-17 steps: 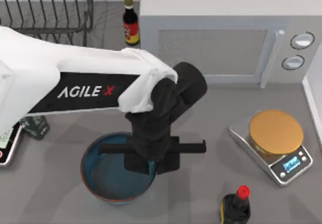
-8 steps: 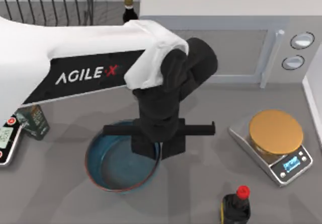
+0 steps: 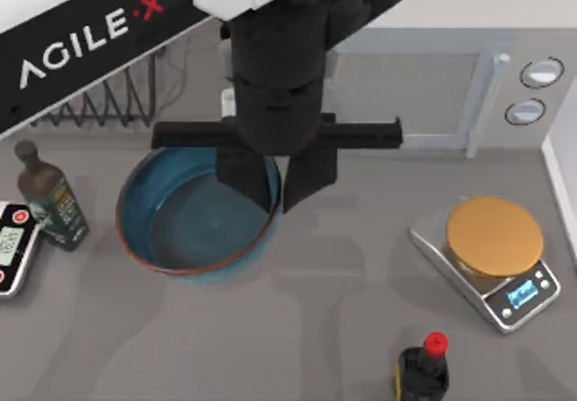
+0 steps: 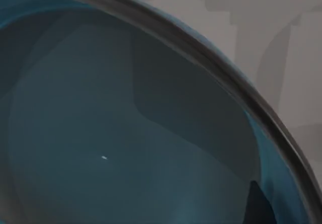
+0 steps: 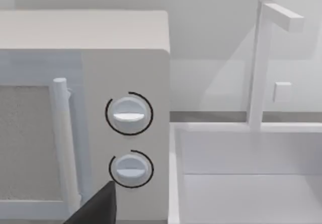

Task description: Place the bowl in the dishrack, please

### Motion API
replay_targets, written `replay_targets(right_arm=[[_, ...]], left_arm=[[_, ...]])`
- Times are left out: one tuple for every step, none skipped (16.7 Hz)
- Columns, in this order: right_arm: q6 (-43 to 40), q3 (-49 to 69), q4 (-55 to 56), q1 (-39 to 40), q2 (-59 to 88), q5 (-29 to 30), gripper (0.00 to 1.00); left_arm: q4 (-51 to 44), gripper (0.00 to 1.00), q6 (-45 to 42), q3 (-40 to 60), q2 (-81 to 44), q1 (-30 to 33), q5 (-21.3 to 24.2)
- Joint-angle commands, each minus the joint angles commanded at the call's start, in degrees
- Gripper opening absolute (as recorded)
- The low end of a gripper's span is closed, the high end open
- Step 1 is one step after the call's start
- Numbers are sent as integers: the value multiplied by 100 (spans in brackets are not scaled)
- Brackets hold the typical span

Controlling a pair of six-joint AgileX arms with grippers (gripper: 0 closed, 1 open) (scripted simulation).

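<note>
The bowl point(image 3: 185, 225), blue inside with a reddish-brown rim, hangs above the table left of centre. My left gripper point(image 3: 278, 203) is shut on its right rim, one finger inside the bowl and one outside. Up close, the left wrist view looks into the bowl's blue inside point(image 4: 121, 133), with a dark fingertip point(image 4: 255, 204) at the wall. A few wires of the dishrack point(image 3: 108, 108) show at the back left under my left arm. One dark finger point(image 5: 98, 209) of my right gripper shows in the right wrist view, facing the microwave.
A white microwave point(image 3: 406, 68) stands at the back. A scale point(image 3: 494, 248) with a golden plate sits at the right, a red-capped dark bottle point(image 3: 424, 369) at the front. A green bottle point(image 3: 50, 203) and a small device point(image 3: 11, 248) stand at the left. A white basin point(image 5: 251, 183) adjoins the microwave.
My left arm has risen with the bowl in its grip, lifting it off the table and carrying it back and to the left, toward the dishrack.
</note>
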State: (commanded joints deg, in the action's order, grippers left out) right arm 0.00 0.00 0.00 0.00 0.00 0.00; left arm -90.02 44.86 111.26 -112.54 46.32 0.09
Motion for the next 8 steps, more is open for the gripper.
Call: replay_targets(right_arm=[[0, 0, 0, 0, 0, 0, 100], [0, 0, 0, 0, 0, 0, 100], [0, 0, 0, 0, 0, 0, 100], [0, 0, 0, 0, 0, 0, 100], [0, 0, 0, 0, 0, 0, 100], [0, 0, 0, 0, 0, 0, 100], [0, 0, 0, 0, 0, 0, 100], [0, 0, 0, 0, 0, 0, 100]], left_arm=[[-211, 0, -7, 215, 47, -6, 0], [-364, 0, -14, 372, 90, -13, 0], [-455, 0, -20, 465, 122, -19, 0], [-487, 0, -23, 499, 135, -21, 0], [-487, 0, -23, 499, 135, -21, 0], [-487, 0, -23, 499, 135, -21, 0], [-474, 0, -29, 486, 120, -26, -2], [-468, 0, -33, 482, 124, -30, -1]])
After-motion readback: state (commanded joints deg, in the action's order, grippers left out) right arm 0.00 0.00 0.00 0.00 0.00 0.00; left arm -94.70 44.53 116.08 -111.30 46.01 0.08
